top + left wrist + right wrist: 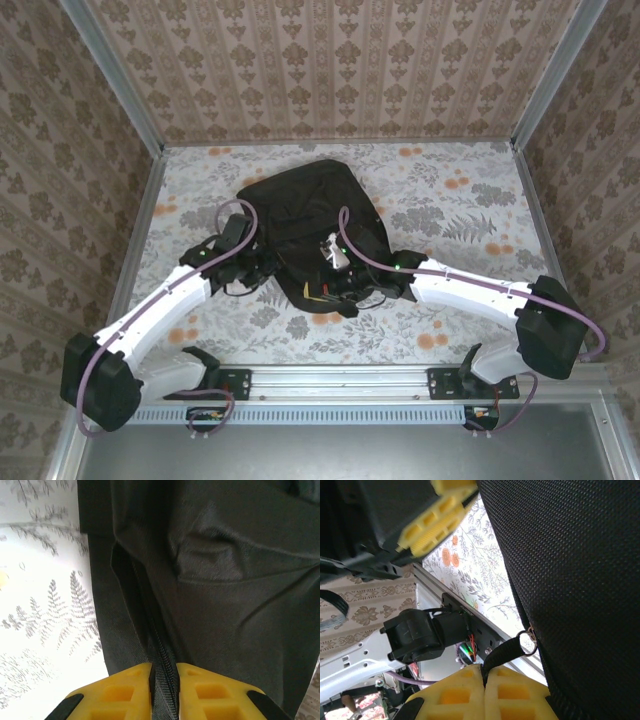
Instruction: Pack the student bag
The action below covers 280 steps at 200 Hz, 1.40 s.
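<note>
The student bag [305, 215], a big black fabric backpack, lies in the middle of the flowered table. My left gripper [265, 268] is at the bag's near left edge. In the left wrist view its yellow fingers [125, 692] are partly open at a fold of the bag [230, 595] with the zipper line [159, 650] running between them. My right gripper [345, 292] is at the near edge of the bag. Its fingers [520, 695] are shut on a short black pull strap [502, 655] that hangs from a metal ring [528, 643] on the bag [580, 570].
Patterned walls with metal corner posts enclose the table [450, 200] on three sides. A metal rail [340, 380] with both arm bases runs along the near edge. In the right wrist view the left arm's yellow fingers [437, 517] hang close above.
</note>
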{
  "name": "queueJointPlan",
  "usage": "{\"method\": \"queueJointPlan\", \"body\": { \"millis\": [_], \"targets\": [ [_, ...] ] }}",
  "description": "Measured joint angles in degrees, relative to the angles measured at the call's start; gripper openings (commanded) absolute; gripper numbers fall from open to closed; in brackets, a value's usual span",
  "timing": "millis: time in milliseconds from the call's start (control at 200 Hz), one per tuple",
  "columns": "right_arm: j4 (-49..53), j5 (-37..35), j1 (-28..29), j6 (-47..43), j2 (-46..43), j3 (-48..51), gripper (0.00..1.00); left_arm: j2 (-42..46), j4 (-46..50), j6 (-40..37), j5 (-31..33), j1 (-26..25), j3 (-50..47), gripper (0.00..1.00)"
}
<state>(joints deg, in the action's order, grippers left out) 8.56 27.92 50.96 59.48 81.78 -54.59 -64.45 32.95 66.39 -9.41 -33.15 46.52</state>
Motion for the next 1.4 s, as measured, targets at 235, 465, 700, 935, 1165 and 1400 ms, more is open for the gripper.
{"method": "queueJointPlan", "body": {
  "millis": [235,465,700,935,1165,1400],
  "targets": [
    [-1.36,-0.02,-0.02,1.09,0.00,0.00,0.00,0.83,-1.92,3.32,0.00,-1.55,-2.40,0.31],
    [-3.32,0.00,-0.02,2.49,0.00,0.26,0.00,1.09,-4.28,5.03,0.07,-2.21,-3.98,0.25],
    [-5.84,0.00,0.00,3.82,0.00,1.57,0.00,-0.07,-6.08,5.64,1.46,-2.45,-4.48,0.22],
    [-6.25,0.00,0.22,3.96,-0.02,2.60,0.00,-2.10,-5.49,4.39,4.68,-2.58,-2.43,0.00],
    [-6.14,-0.20,0.20,3.39,-0.02,3.08,0.00,-2.03,-4.24,3.78,7.08,-2.89,-1.16,0.00],
    [-3.50,-1.53,0.20,1.01,-0.07,3.10,0.00,1.38,0.83,1.86,10.01,-2.89,1.22,0.00]
  ]
}}
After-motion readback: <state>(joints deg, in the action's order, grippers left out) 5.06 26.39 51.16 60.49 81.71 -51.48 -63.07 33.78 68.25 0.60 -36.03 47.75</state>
